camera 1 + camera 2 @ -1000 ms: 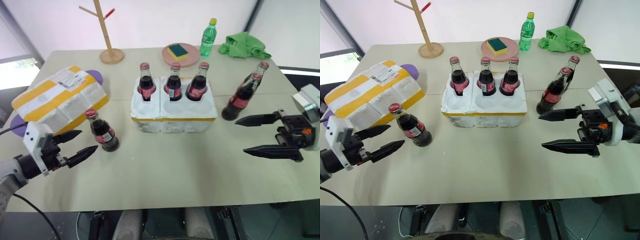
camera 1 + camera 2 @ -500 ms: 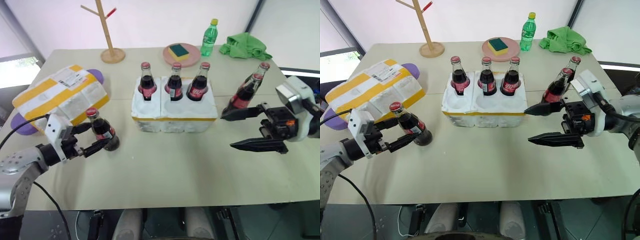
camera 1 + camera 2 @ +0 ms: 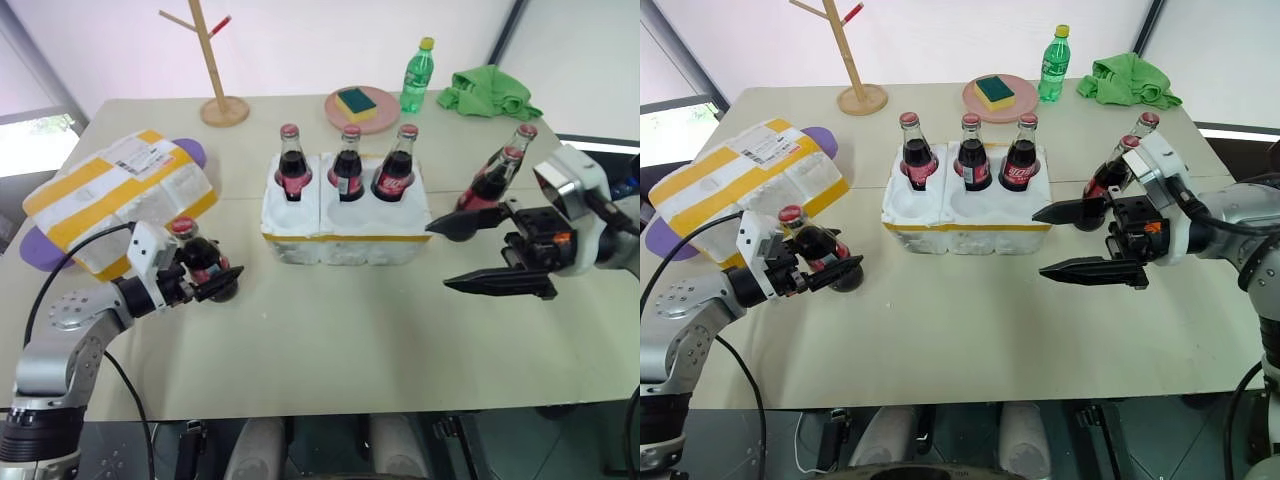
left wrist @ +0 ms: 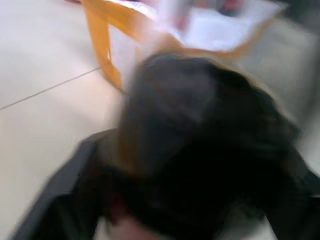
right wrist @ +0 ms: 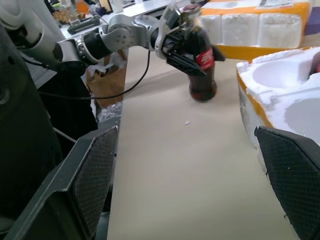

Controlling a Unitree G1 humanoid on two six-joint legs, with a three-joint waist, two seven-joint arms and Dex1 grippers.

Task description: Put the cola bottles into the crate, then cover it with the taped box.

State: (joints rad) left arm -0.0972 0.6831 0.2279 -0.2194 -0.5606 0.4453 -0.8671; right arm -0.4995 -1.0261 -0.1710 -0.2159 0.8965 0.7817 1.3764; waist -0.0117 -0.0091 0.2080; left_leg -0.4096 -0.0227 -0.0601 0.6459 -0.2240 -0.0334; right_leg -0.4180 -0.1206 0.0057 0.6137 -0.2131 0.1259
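I see the crate (image 3: 345, 222) at table centre with three cola bottles (image 3: 347, 166) standing in its far row of wells; the near row is bare. At its nine o'clock my left gripper (image 3: 208, 276) has its fingers still open but closing around a fourth bottle (image 3: 205, 262) standing on the table (image 3: 340, 330), just in front of the taped box (image 3: 120, 200), which lies on a purple mat (image 3: 40, 245). At the crate's three o'clock two more bottles (image 3: 497, 176) stand together, partly hidden behind my right gripper (image 3: 470, 254), whose jaws are spread wide and grasp nothing. Along the far edge, from eleven to one o'clock: a wooden rack (image 3: 213, 62), a pink plate (image 3: 340, 112) bearing a sponge (image 3: 355, 101), a green bottle (image 3: 416, 76) and a green cloth (image 3: 490, 91).
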